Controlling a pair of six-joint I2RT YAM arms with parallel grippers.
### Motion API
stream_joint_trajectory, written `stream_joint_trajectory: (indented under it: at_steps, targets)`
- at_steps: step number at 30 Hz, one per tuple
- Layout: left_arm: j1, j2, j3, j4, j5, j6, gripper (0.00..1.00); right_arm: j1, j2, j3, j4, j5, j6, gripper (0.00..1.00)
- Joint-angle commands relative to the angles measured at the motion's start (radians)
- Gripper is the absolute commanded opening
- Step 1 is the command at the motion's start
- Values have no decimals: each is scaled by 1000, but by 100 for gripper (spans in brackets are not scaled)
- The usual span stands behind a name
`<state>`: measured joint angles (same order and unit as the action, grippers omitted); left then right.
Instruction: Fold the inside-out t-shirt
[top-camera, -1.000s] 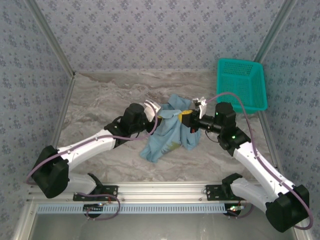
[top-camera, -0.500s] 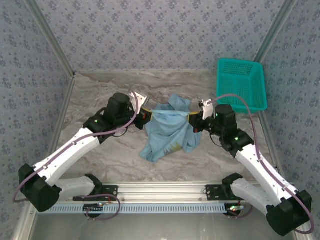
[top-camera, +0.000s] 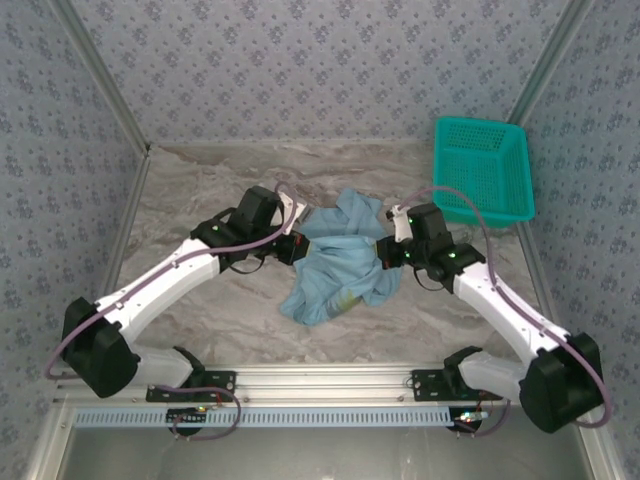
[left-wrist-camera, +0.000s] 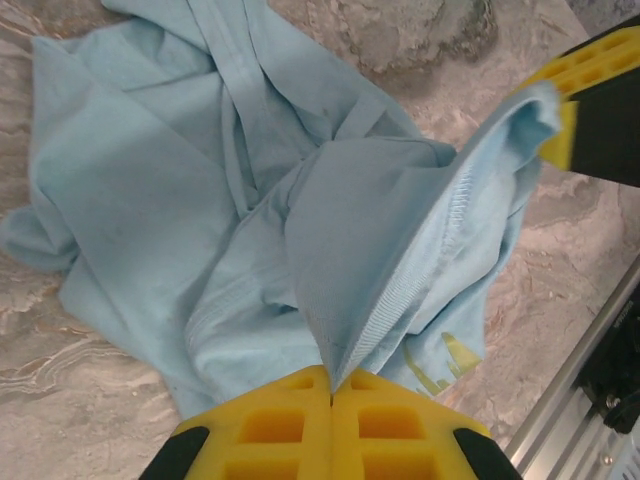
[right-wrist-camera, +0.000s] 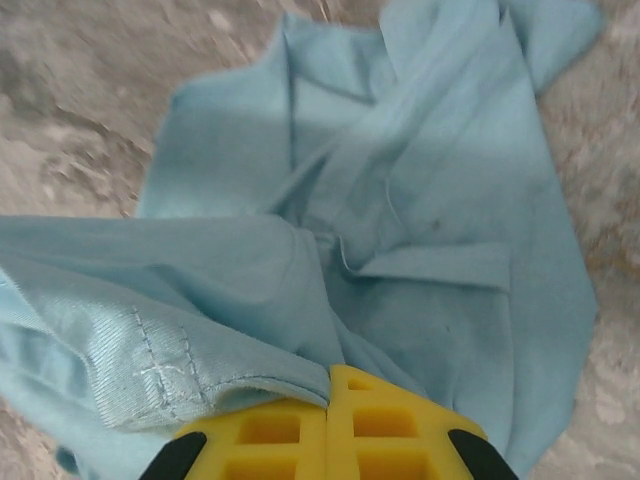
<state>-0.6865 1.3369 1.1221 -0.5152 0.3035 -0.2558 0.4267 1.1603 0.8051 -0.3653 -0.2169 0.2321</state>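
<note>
The inside-out t-shirt (top-camera: 340, 262) is light blue and lies bunched on the marble table between my two arms. My left gripper (top-camera: 298, 247) is at its left side, shut on a ribbed edge of the cloth. In the left wrist view the yellow jaws (left-wrist-camera: 331, 372) meet with that edge of the t-shirt (left-wrist-camera: 200, 200) pinched between them. A yellowish print (left-wrist-camera: 445, 360) shows through near the hem. My right gripper (top-camera: 385, 250) is at the shirt's right side. In the right wrist view it (right-wrist-camera: 329, 378) is shut on a stitched hem of the t-shirt (right-wrist-camera: 430, 230).
A teal mesh basket (top-camera: 483, 165) stands at the back right corner. Patterned walls close in the table on three sides. An aluminium rail (top-camera: 330, 380) runs along the near edge, and it (left-wrist-camera: 590, 350) lies close to the shirt's lower right.
The right gripper has come down and both have moved toward the near edge with the shirt still pinched. The cloth held up between them now sits lower on the table.
</note>
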Motion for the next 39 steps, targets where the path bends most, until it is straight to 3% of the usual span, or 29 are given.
stream_joint_trajectory:
  at_steps: [1,8,13,21,27,33,39]
  targets:
    - [10,13,-13,3,31,-12,0,-8,54,9,-62,14,30,11]
    - [10,40,-60,32,32,-8,0,-9,54,0,-73,-47,-10,30]
    - [11,44,-74,53,34,-8,0,3,-9,-20,-7,-83,-30,37]
    - [10,41,-72,55,42,-8,0,91,-114,-43,30,45,-86,46]
    - [11,34,-69,54,48,-8,0,179,42,69,5,159,-152,57]
    - [10,27,-72,55,49,-7,0,233,155,132,2,324,-180,52]
    - [10,18,-74,52,46,1,0,239,202,166,9,415,-183,26]
